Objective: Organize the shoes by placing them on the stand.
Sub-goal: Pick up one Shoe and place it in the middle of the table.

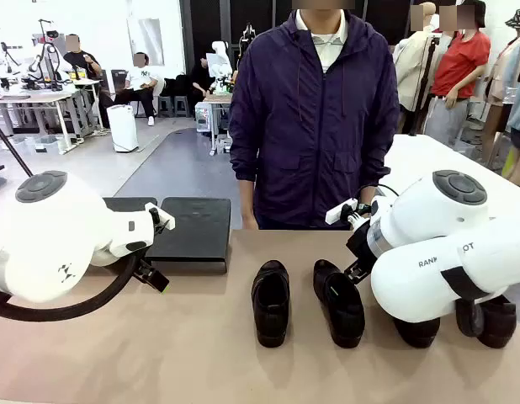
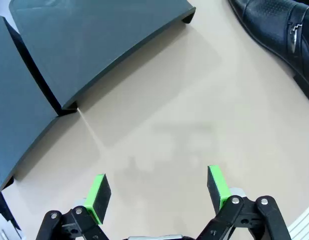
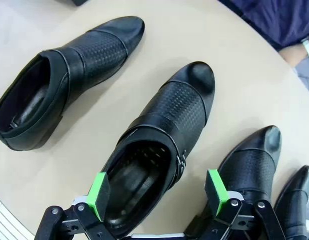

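Several black shoes lie on the tan table. In the front view two sit mid-table, the left shoe (image 1: pixel 271 301) and the right shoe (image 1: pixel 339 303), and two more (image 1: pixel 417 332) (image 1: pixel 496 320) are partly hidden behind my right arm. My right gripper (image 3: pixel 157 192) hangs open above the heel opening of one shoe (image 3: pixel 167 125), with a second shoe (image 3: pixel 69 75) to its left and a third (image 3: pixel 252 162) to its right. The black stand (image 1: pixel 191 229) rests at the table's far left, bare. My left gripper (image 2: pixel 157 191) is open over bare table just short of the stand (image 2: pixel 94 45).
A person in a purple jacket (image 1: pixel 315 118) stands at the far edge, hands at their sides. A shoe's toe (image 2: pixel 279 25) shows in the top right corner of the left wrist view. The table (image 1: pixel 201 353) is bare tan in front of the stand.
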`<state>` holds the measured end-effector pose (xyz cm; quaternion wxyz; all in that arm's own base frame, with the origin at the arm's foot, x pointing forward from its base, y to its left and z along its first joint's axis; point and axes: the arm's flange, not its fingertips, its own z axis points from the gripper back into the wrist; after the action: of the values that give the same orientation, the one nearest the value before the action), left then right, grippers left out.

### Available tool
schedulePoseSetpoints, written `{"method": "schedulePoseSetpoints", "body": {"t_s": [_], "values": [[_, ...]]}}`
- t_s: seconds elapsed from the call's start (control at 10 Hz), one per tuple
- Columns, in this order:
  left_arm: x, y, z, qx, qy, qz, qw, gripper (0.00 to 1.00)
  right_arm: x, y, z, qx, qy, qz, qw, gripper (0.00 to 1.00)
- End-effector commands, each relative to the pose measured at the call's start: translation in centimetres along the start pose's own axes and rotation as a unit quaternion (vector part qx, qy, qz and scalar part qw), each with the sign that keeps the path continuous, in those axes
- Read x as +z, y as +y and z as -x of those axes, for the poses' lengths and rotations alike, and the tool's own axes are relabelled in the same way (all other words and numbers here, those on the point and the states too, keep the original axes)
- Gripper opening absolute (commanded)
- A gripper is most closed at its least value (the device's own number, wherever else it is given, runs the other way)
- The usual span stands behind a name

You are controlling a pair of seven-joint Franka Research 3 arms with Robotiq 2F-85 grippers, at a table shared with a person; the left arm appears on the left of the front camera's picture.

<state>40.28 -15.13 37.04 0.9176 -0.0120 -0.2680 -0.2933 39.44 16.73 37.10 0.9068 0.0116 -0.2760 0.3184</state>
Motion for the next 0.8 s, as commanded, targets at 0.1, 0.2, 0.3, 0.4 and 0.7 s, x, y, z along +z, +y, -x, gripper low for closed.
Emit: {"method": "schedulePoseSetpoints", "body": {"t_s": [0.1, 0.2, 0.3, 0.4, 0.7], "values": [[0.01, 0.0, 0.0, 0.0, 0.0, 0.0, 1.0, 1.0, 0.0, 0.0, 0.0, 0.0, 0.0, 0.0, 1.0, 1.0], [0.01, 0.0, 0.0, 0.0, 0.0, 0.0, 1.0, 1.0, 0.0, 0.0, 0.0, 0.0, 0.0, 0.0, 1.0, 1.0], [0.01, 0.0, 0.0, 0.0, 0.0, 0.0, 1.0, 1.0, 0.0, 0.0, 0.0, 0.0, 0.0, 0.0, 1.0, 1.0], [0.01, 0.0, 0.0, 0.0, 0.0, 0.0, 1.0, 1.0, 0.0, 0.0, 0.0, 0.0, 0.0, 0.0, 1.0, 1.0], [0.01, 0.0, 0.0, 0.0, 0.0, 0.0, 1.0, 1.0, 0.0, 0.0, 0.0, 0.0, 0.0, 0.0, 1.0, 1.0]]}}
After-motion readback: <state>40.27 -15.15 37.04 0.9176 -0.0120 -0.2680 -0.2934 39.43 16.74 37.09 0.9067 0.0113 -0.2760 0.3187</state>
